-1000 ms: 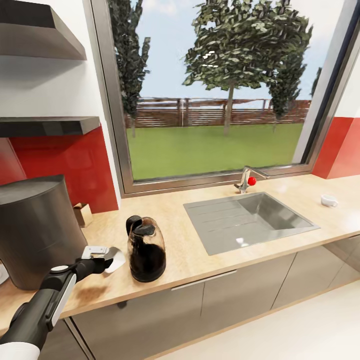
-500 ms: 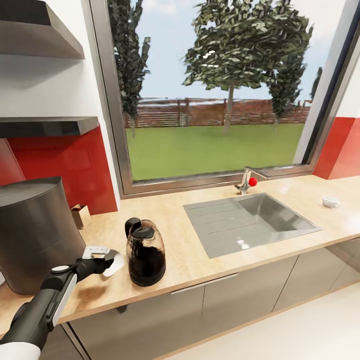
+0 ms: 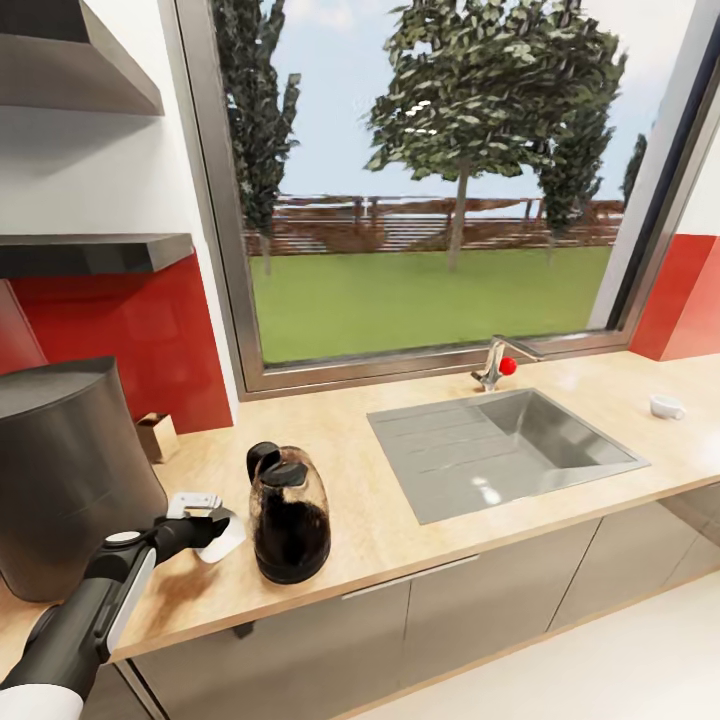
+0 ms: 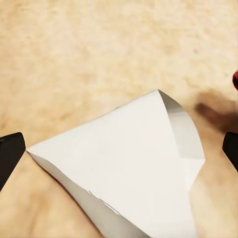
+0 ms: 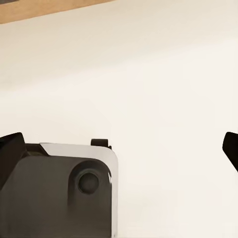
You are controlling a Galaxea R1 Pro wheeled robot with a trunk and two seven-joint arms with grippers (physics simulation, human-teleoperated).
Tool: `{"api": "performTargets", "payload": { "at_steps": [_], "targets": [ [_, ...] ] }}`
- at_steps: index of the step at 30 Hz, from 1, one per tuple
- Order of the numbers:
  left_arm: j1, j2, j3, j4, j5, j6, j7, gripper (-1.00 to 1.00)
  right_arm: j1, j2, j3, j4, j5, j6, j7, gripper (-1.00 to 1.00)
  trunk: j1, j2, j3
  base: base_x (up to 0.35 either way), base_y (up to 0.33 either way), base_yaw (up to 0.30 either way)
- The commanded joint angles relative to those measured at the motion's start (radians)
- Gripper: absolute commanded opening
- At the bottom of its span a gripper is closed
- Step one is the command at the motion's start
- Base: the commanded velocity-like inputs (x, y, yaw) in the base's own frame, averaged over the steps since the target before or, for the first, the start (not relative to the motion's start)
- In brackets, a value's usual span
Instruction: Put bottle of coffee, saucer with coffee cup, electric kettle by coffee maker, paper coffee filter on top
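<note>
Left gripper [image 3: 205, 522] reaches over the wooden surface [image 3: 400, 520] with the paper coffee filter [image 3: 226, 532] at its tips, coffee maker [image 3: 70, 470] and electric kettle [image 3: 288, 512] flanking it. Seen from the left wrist, the filter [image 4: 129, 168] lies between widely parted fingers [image 4: 10, 153]. Seen from the right wrist, the right gripper's fingers [image 5: 11, 148] stand spread apart over pale floor.

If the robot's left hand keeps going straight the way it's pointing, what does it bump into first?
Probably the white paper coffee filter, which lies on the wooden countertop between the open fingertips of the left hand. How far off it is, is hard to tell.
</note>
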Motion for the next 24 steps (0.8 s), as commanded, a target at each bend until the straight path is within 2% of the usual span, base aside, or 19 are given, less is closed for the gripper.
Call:
{"api": "performTargets", "payload": {
  "at_steps": [1, 24],
  "targets": [
    [-0.001, 0.0, 0.001, -0.001, 0.002, 0.006, -0.004, 1.0, -0.001, 0.0, 0.0, 0.0, 0.0, -0.003, 0.0, 1.0, 0.001, -0.002, -0.003, 0.005, 0.0, 0.0],
    [-0.001, 0.0, 0.004, -0.001, 0.001, 0.006, -0.003, 1.0, -0.001, 0.0, 0.0, 0.001, -0.001, -0.003, 0.0, 1.0, 0.001, -0.002, -0.034, 0.001, 0.0, 0.0]
  ]
}}
